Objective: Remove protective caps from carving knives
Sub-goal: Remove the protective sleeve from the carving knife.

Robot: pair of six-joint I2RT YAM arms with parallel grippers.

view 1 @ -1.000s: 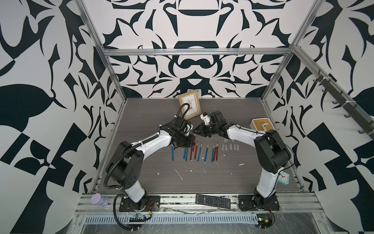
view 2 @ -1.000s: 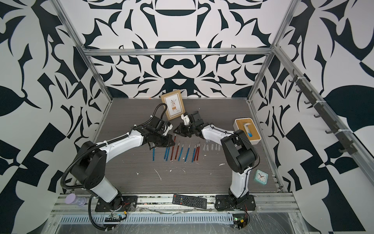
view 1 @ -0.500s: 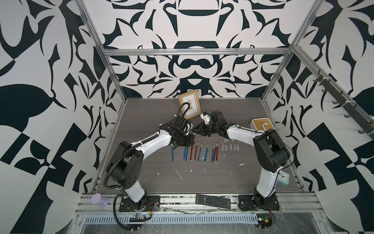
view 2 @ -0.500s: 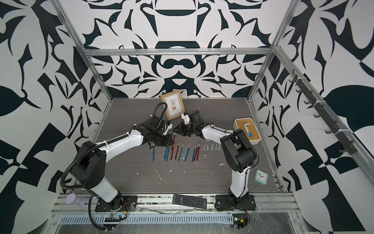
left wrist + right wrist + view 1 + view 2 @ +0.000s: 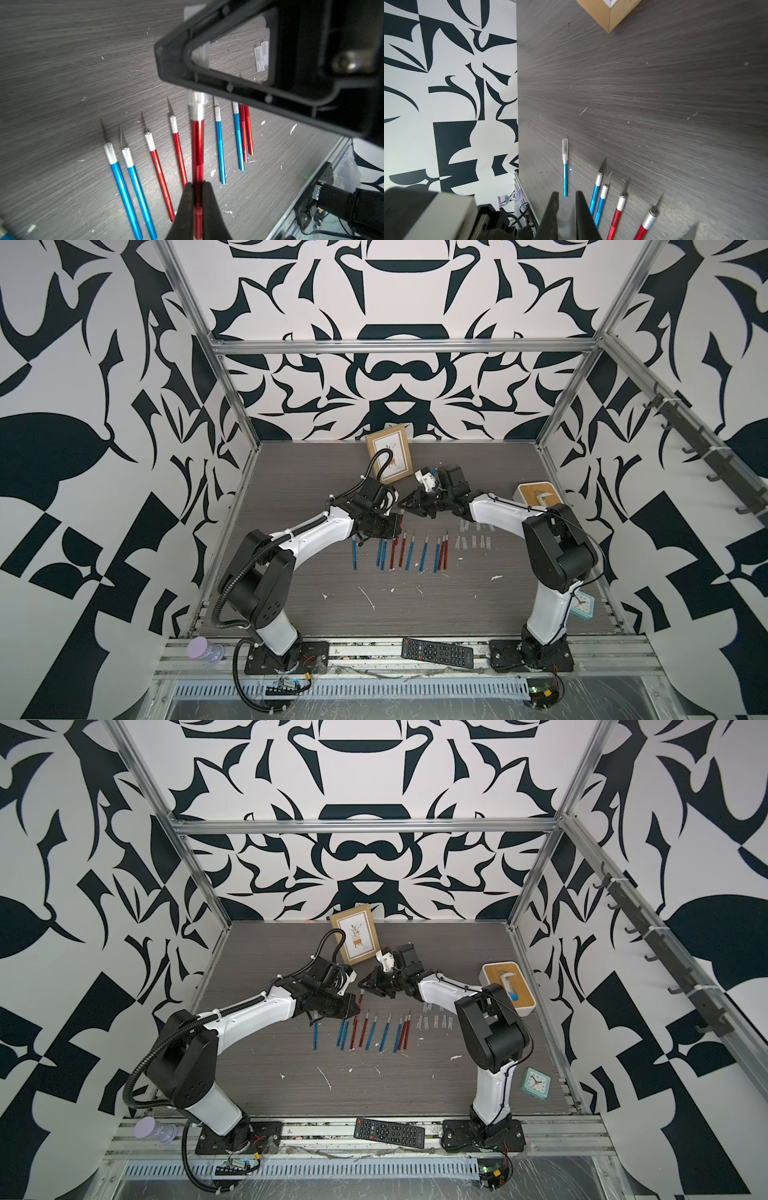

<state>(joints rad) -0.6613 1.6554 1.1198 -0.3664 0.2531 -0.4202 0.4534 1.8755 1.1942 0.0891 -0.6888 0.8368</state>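
My left gripper (image 5: 197, 185) is shut on the handle of a red carving knife (image 5: 197, 145), held well above the table. A translucent protective cap (image 5: 200, 55) still covers its blade, and my right gripper (image 5: 566, 195) is shut on that cap (image 5: 566, 216). In both top views the two grippers (image 5: 395, 526) (image 5: 405, 506) meet tip to tip at the far end of a row of blue and red carving knives (image 5: 409, 551). Most lie with bare blades. One blue knife (image 5: 565, 178) at the row's left end keeps its cap (image 5: 564, 149). Several loose caps (image 5: 473, 541) lie to the row's right.
A gold picture frame (image 5: 389, 459) leans just behind the grippers. A wood-topped box (image 5: 538, 499) stands at the right edge and a small clock (image 5: 582, 603) at the front right. A black remote (image 5: 436, 652) and an hourglass (image 5: 203, 649) rest on the front rail. White flecks dot the table.
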